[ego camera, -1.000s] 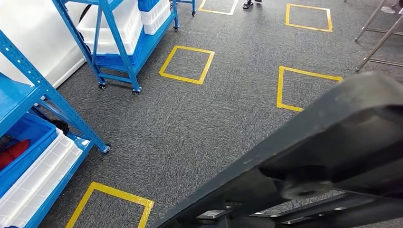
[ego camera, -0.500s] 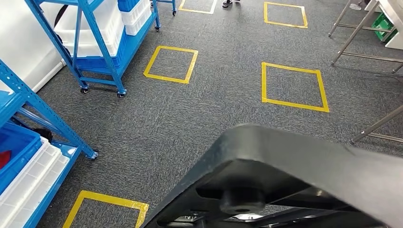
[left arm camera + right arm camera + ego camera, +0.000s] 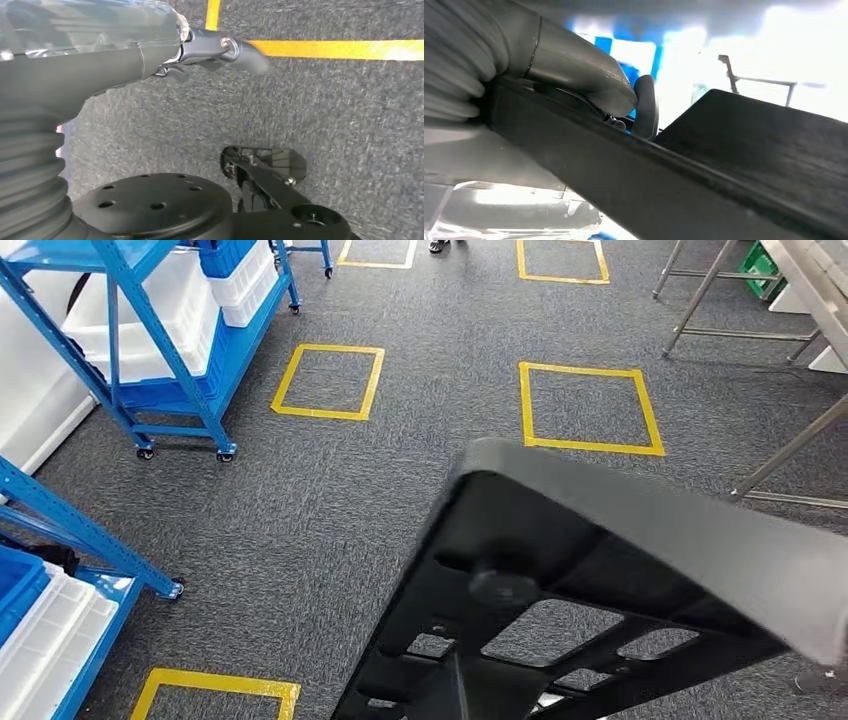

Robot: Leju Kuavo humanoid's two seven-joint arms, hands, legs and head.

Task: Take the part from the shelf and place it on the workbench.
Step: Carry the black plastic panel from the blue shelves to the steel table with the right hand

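A large black part [image 3: 600, 570], a flat moulded panel with ribs and cut-outs on its underside, is carried low in front of me and covers the lower right of the head view. My right hand [image 3: 589, 85] grips its edge, the grey thumb and a dark finger pressed on the black part [image 3: 749, 150]. My left hand [image 3: 150, 50] hangs over the grey carpet with a dark finger [image 3: 240, 50] stretched out and nothing in it. The workbench [image 3: 812, 282] shows as a pale top on metal legs at the far right.
A blue wheeled shelf [image 3: 150, 330] with white and blue bins stands at the back left. A second blue shelf [image 3: 70, 530] is close on my left. Yellow tape squares [image 3: 588, 405] mark the carpet. A person's shoes [image 3: 440, 245] show at the top edge.
The whole picture has shifted a little: the camera turned right, the shelves slid to the left and more of the workbench came in. The part stays in my right hand.
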